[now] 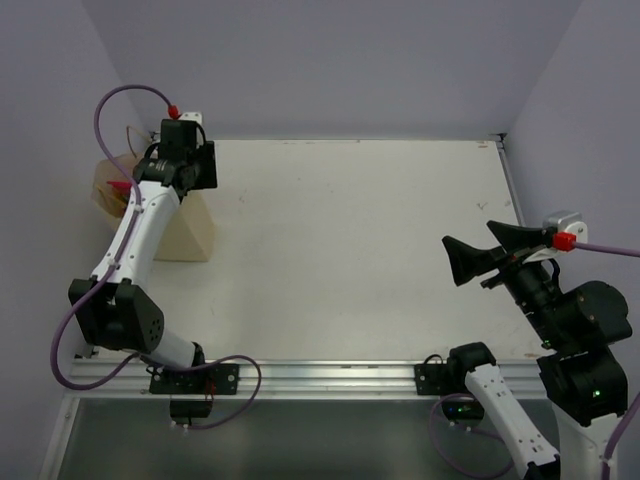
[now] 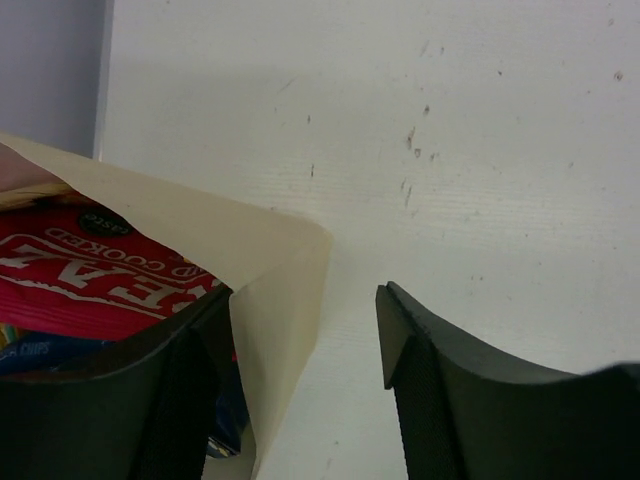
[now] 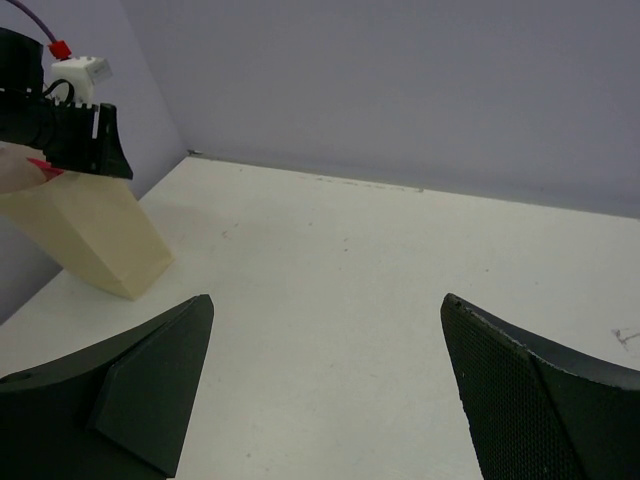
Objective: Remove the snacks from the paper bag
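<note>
The tan paper bag (image 1: 188, 238) stands at the table's far left, also in the right wrist view as the paper bag (image 3: 100, 235). My left gripper (image 1: 186, 165) is down at its mouth. In the left wrist view the left gripper (image 2: 305, 300) straddles the bag's side wall (image 2: 275, 275): one finger (image 2: 170, 400) is inside the bag, the other (image 2: 440, 380) outside over the table, with a gap beside the paper. Inside lie snacks: a red-magenta pouch (image 2: 90, 275) with white lettering and a blue packet (image 2: 40, 350) under it. My right gripper (image 1: 452, 262) (image 3: 326, 300) hovers open and empty at the right.
The white table (image 1: 350, 250) is walled by lilac panels at the back and sides. A metal rail (image 1: 330, 375) runs along the near edge by the arm bases. The bag's thin cord handle (image 1: 130, 135) sticks up behind my left wrist.
</note>
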`<act>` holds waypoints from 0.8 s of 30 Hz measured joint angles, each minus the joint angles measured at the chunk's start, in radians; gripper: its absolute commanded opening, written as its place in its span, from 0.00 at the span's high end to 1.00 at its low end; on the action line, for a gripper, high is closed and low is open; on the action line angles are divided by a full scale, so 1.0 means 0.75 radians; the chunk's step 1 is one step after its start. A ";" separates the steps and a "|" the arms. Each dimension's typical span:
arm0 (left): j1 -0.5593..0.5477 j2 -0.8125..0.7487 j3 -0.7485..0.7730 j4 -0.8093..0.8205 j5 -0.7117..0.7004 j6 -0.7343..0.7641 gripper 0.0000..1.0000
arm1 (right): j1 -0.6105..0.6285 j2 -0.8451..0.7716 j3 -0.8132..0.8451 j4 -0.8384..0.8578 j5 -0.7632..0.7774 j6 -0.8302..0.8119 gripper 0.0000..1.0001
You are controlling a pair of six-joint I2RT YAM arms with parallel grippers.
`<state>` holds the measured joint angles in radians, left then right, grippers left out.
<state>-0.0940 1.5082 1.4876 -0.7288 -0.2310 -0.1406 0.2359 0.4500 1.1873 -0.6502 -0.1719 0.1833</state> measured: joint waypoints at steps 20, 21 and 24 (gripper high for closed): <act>-0.368 0.215 0.251 -0.104 0.238 -0.084 0.94 | 0.023 -0.037 -0.020 0.021 0.005 -0.002 0.01; -0.424 0.239 0.281 -0.103 0.253 -0.097 0.93 | 0.025 -0.037 -0.021 0.021 0.007 -0.002 0.01; -0.610 0.307 0.357 -0.103 0.289 -0.135 0.91 | 0.026 -0.037 -0.021 0.021 0.011 -0.004 0.01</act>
<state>-0.5514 1.7382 1.7550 -0.8059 -0.0143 -0.2420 0.2554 0.4225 1.1717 -0.6346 -0.1635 0.1802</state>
